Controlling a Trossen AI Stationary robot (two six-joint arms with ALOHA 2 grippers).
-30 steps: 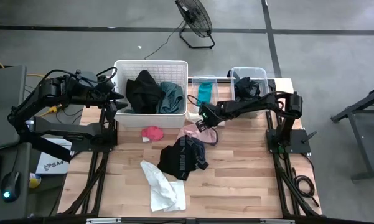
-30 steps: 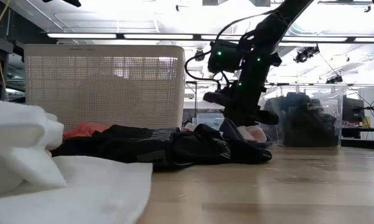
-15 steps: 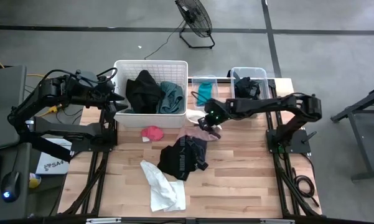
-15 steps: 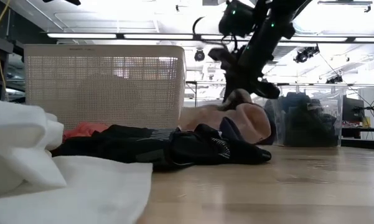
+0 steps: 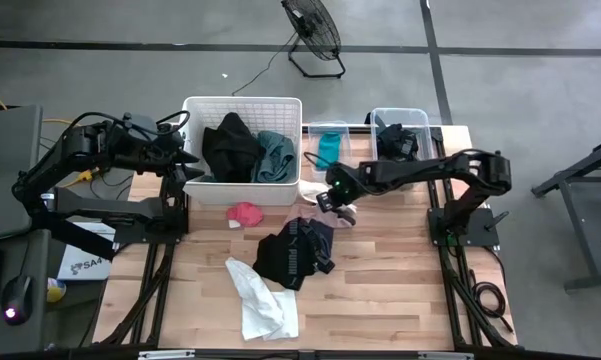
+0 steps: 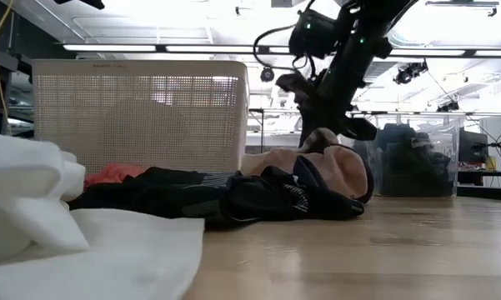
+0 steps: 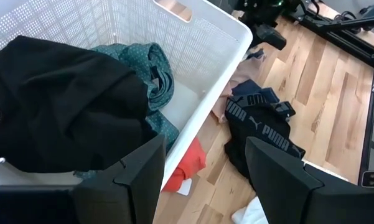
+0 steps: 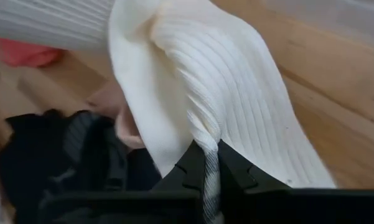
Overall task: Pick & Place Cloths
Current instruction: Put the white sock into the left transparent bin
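The right tool [image 5: 330,200] is pinched shut on a fold of a pale ribbed cloth [image 8: 236,93], its fingertips [image 8: 196,165] pressed tight against the fabric from both sides. In the overhead view this tool sits just off the front right corner of the white basket [image 5: 242,104], and the cloth [image 5: 320,213] hangs from it and drapes onto the bench [image 5: 400,290] toward the middle. From bench height a separate pink cloth [image 6: 333,162] lies slumped against a black garment [image 6: 233,196].

That black garment [image 5: 295,250], with white lettering, lies near the middle of the bench. A white cloth [image 5: 260,300] lies closer to the front edge, left of centre. A small red-pink piece [image 5: 245,213] rests just in front of the basket's front wall. Inside the basket lie a large black cloth [image 5: 230,148] and, beside it, a teal-green one [image 5: 275,155].

Two clear tubs stand along the back edge: one [image 5: 328,128] holding something teal, the other [image 5: 400,112] at the back right corner holding dark fabric.

The left tool [image 5: 185,165] hangs at the basket's left wall, fingers [image 7: 140,171] spread apart and holding nothing
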